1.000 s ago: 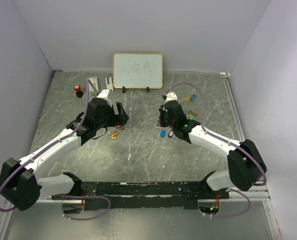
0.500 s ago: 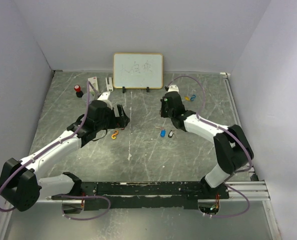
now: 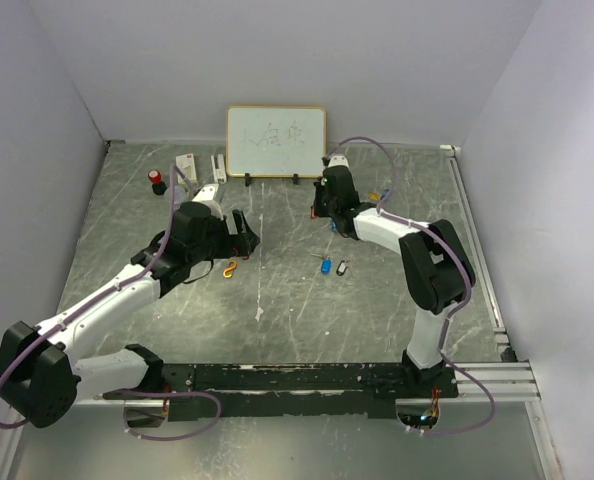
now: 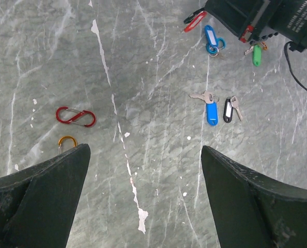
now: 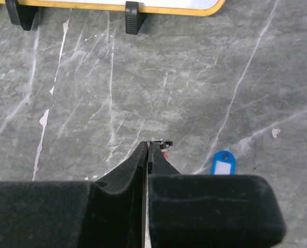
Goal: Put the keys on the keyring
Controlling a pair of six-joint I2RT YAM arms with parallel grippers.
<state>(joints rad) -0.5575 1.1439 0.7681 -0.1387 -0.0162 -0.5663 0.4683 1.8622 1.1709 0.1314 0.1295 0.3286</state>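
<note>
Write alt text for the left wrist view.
The left gripper hangs open over a grey table, its dark fingers wide apart at the bottom corners. A red S-shaped clip and an orange clip lie at left, a blue key tag and a black key tag right of centre; the right arm shows at top right.

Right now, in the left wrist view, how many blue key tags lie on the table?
2. One blue key tag lies beside a black tag; the other lies farther away, close to the right arm, which may hide more.
</note>
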